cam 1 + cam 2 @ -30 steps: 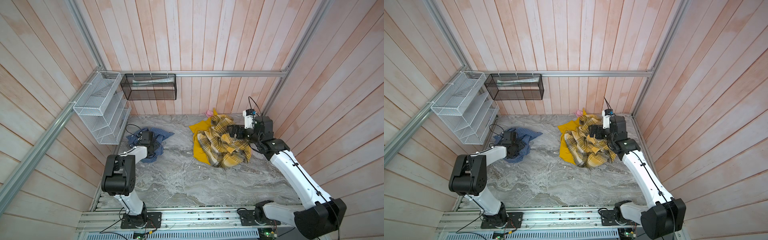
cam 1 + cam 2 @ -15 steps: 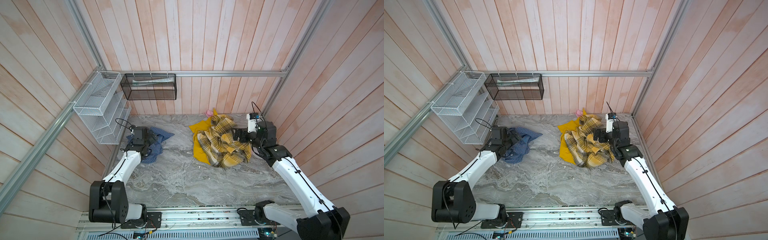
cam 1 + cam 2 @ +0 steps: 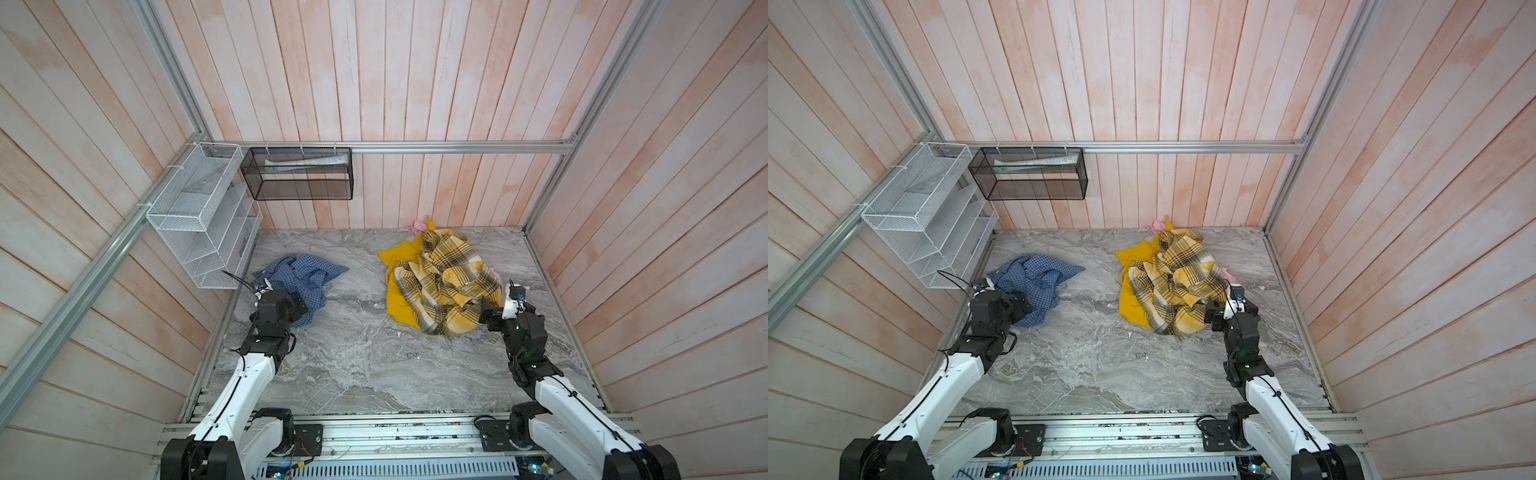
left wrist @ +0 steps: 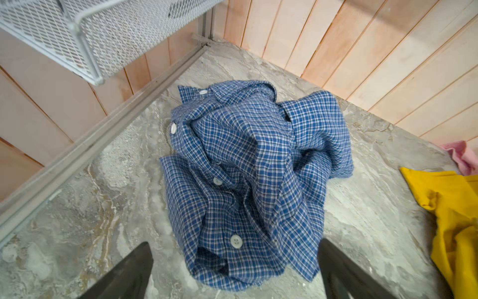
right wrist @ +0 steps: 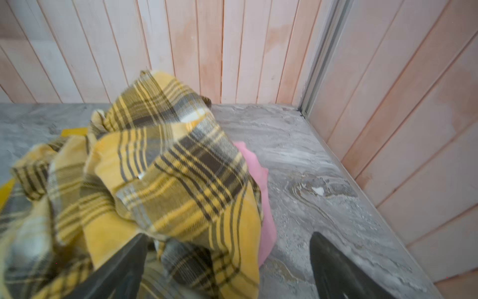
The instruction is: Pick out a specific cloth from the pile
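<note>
The cloth (image 3: 300, 277) (image 3: 1034, 282), a crumpled blue-and-white checked shirt with white buttons (image 4: 253, 165), lies alone on the marble table at the left. My left gripper (image 3: 300, 309) (image 3: 1022, 308) (image 4: 234, 246) hovers at its near edge, open, holding nothing. The pile (image 3: 440, 286) (image 3: 1177, 291), yellow plaid over plain yellow, sits to the right. My right gripper (image 3: 487, 318) (image 3: 1212, 313) (image 5: 229, 236) is open at the pile's near right corner. The plaid's edge (image 5: 181, 186) lies beyond its jaws, with nothing between them.
A white wire rack (image 3: 203, 232) hangs on the left wall just above the cloth. A black mesh basket (image 3: 297, 174) hangs on the back wall. Pink fabric (image 5: 261, 178) (image 3: 415, 225) peeks from the pile. Wooden walls and a metal rail (image 4: 103, 129) close in the table.
The left gripper opened fully and drew back from on top of the blue cloth to its near edge. The right arm pulled back from the pile's top to its near right corner.
</note>
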You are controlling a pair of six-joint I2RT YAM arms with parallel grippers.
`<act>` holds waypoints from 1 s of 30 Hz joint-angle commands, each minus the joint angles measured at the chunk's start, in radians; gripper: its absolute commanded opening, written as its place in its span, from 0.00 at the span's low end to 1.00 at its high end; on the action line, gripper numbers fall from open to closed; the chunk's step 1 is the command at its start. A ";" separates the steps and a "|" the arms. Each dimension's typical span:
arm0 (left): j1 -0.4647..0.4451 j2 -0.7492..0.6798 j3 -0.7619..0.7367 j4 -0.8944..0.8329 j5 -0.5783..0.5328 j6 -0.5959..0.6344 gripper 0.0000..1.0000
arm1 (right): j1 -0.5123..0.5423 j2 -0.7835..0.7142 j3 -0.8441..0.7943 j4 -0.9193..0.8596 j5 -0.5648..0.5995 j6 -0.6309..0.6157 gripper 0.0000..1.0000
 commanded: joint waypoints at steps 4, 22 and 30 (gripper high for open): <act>-0.002 0.004 -0.111 0.306 -0.093 0.136 1.00 | -0.079 0.138 -0.097 0.446 0.059 -0.002 0.98; 0.028 0.309 -0.344 1.144 -0.020 0.308 1.00 | -0.183 0.671 0.023 0.805 -0.157 -0.010 0.98; 0.054 0.551 -0.302 1.318 0.184 0.350 1.00 | -0.192 0.639 0.054 0.683 -0.174 -0.001 0.98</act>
